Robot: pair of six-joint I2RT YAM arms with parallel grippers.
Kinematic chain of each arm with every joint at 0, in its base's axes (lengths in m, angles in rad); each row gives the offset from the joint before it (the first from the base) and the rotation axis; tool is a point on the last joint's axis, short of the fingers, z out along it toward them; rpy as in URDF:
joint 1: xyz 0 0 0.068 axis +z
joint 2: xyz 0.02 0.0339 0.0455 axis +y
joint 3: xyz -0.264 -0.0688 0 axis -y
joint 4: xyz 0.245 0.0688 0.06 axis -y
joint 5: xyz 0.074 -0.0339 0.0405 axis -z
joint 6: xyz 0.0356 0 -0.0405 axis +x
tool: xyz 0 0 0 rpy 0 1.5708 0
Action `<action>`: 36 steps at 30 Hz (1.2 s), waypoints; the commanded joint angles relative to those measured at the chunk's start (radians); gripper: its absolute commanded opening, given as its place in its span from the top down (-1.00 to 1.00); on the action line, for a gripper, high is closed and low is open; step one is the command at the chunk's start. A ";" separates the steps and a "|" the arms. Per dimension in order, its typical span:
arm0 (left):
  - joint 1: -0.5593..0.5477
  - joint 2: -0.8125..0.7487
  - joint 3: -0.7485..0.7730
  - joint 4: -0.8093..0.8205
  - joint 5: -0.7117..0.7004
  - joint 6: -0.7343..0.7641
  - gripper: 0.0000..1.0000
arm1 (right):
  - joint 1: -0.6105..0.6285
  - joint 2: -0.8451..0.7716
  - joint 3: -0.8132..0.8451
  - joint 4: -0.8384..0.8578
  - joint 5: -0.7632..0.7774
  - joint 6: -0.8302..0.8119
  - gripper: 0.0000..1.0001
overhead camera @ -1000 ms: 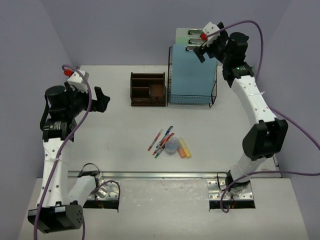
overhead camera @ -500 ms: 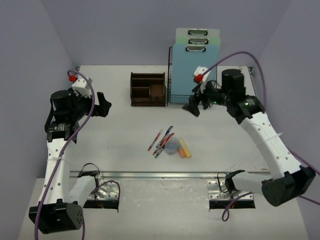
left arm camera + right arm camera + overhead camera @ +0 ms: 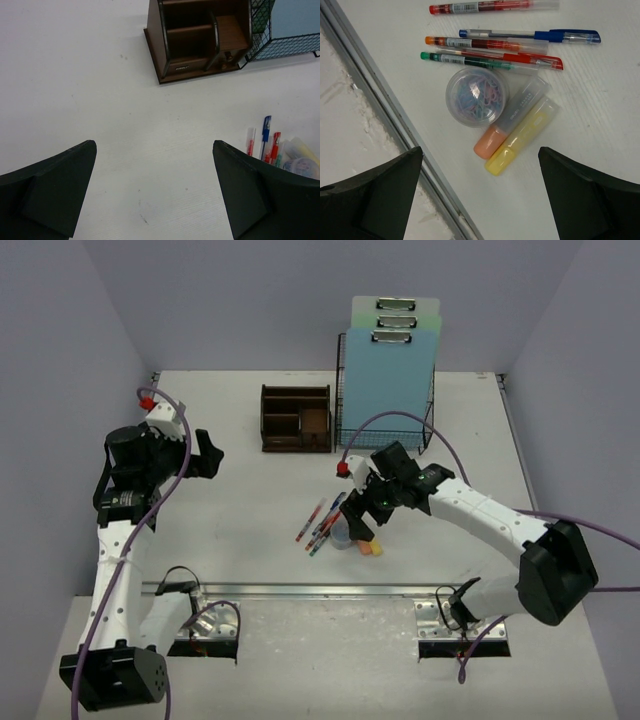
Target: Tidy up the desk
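The white desk [image 3: 250, 495] carries a small pile near its front middle. The pile holds several pens [image 3: 318, 523], a round clear tub of coloured paper clips [image 3: 476, 96], an orange highlighter [image 3: 512, 122] and a yellow highlighter [image 3: 522, 136]. My right gripper [image 3: 362, 523] hovers just above this pile. It is open [image 3: 480, 150], with the highlighters' near ends between its fingers and nothing held. My left gripper [image 3: 208, 455] hangs open over bare desk at the left [image 3: 154, 143], well apart from the pens [image 3: 262, 142].
A dark-brown wooden organizer [image 3: 296, 418] stands at the back middle. To its right, a black wire rack [image 3: 385, 410] holds blue and green clipboards. A metal rail [image 3: 320, 590] runs along the near edge, close beside the clip tub in the right wrist view.
My right arm has swung down from the clipboards at the rack's top to just over the pile of pens and highlighters. The left gripper has barely shifted.
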 commanded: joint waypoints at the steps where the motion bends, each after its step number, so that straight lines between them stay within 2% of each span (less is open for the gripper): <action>1: -0.006 -0.046 -0.004 0.033 -0.014 0.018 -1.00 | 0.056 0.041 -0.045 0.128 0.079 0.023 -0.97; 8: -0.006 -0.061 -0.011 0.024 -0.020 0.027 -1.00 | 0.104 0.134 -0.075 0.245 0.138 -0.007 -0.97; 16: -0.006 -0.053 -0.031 0.041 -0.013 0.015 -1.00 | 0.163 0.164 -0.122 0.344 0.176 -0.018 -0.97; 28: -0.006 -0.032 -0.057 0.076 0.004 -0.009 -1.00 | 0.185 0.193 -0.116 0.396 0.185 -0.035 -0.88; 32: -0.006 -0.037 -0.067 0.082 0.004 -0.010 -1.00 | 0.188 0.209 -0.107 0.397 0.177 -0.047 -0.70; 36: -0.006 -0.038 -0.071 0.083 0.004 -0.008 -1.00 | 0.190 0.213 -0.106 0.398 0.170 -0.057 -0.38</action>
